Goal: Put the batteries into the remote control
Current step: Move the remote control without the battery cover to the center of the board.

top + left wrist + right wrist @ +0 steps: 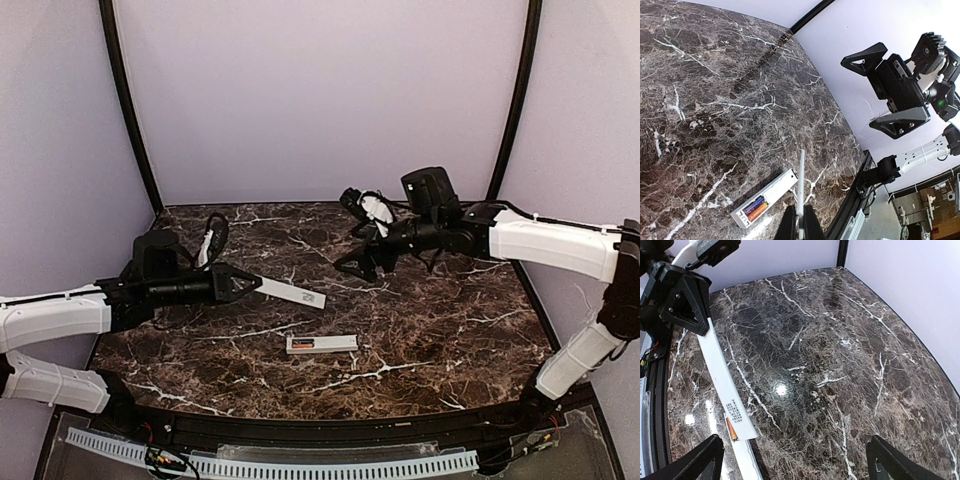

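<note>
Right now my left jaws (250,286) are pressed together on one end of a thin flat white plastic cover strip (292,293). It sticks out from them toward the right, over the left half of the dark brown marble-patterned surface (450,330). Whether the strip's free end touches the surface I cannot tell. My right jaws (362,250) stand spread wide and hold nothing. They hang over the middle of the surface, toward the back, well apart from the cover strip.

The slim white rectangular remote control (322,344) lies flat on the surface, nearer than the cover strip and about midway between left and right, apart from both my jaws. Its battery bay faces up, uncovered. The small cylindrical batteries (755,207) lie in it side by side at the left end, one orange-red and one bluish-purple.

From overhead the batteries are only a small orange-red fleck. In my left wrist view the cover strip shows edge-on as a thin pale line, and my left fingers (812,227) are cut off by the bottom edge. In my right wrist view only the tips of my right fingers (702,460) show at the bottom corners. There the cover strip and the remote control overlap, and I cannot tell where one ends.
</note>
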`<state>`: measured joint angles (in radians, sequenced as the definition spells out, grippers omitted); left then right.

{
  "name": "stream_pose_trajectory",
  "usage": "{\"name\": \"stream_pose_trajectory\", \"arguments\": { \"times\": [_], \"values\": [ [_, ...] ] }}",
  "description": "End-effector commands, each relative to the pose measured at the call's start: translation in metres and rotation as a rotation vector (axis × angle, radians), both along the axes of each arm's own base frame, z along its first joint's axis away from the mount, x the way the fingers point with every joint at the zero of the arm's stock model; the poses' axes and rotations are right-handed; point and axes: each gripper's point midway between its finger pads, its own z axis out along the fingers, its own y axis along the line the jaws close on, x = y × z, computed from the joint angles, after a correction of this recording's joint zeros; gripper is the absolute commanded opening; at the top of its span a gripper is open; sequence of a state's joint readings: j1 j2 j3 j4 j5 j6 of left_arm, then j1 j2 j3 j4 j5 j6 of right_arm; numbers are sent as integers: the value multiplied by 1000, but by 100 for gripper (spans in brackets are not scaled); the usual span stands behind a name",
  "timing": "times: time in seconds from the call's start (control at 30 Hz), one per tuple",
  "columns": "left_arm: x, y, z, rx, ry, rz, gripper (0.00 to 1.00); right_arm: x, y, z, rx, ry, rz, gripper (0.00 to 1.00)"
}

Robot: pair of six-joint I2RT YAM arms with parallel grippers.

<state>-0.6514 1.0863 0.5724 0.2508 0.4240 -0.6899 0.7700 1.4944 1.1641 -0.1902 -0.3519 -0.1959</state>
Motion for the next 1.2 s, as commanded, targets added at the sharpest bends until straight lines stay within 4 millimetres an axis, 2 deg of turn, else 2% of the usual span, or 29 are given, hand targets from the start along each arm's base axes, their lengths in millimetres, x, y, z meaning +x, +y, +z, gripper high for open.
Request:
{"name": "stream_pose_trajectory", "arguments": {
  "times": [0.0, 0.03, 0.07, 0.1, 0.3, 0.4, 0.6, 0.8, 0.97, 1.17],
  "values": [
    [-3, 5, -4, -110, 99, 62, 0, -20, 17, -16, -57, -11, 171, 99],
    [-8, 6, -14, -118, 127, 56, 0, -27, 19, -20, -64, -22, 213, 99],
    [-8, 5, -13, -155, 142, 63, 0, -34, 21, -24, -66, -32, 241, 99],
    [-11, 7, -21, -161, 174, 69, 0, -39, 24, -26, -67, -48, 259, 99],
    [-19, 10, -33, -204, 208, 94, 0, -55, 33, -52, -132, -31, 328, 98],
    [-22, 14, -45, -215, 232, 116, 0, -63, 40, -71, -187, -18, 364, 93],
    [-20, 22, -45, -229, 225, 167, 0, -77, 52, -111, -301, 8, 421, 86],
    [-17, 28, -47, -201, 217, 209, 0, -84, 55, -145, -392, 42, 442, 79],
    [-16, 32, -50, -189, 222, 231, 0, -79, 54, -170, -458, 61, 423, 75],
    [-9, 53, -49, -164, 201, 343, 0, -78, 47, -199, -523, 97, 418, 63]
  ]
}}
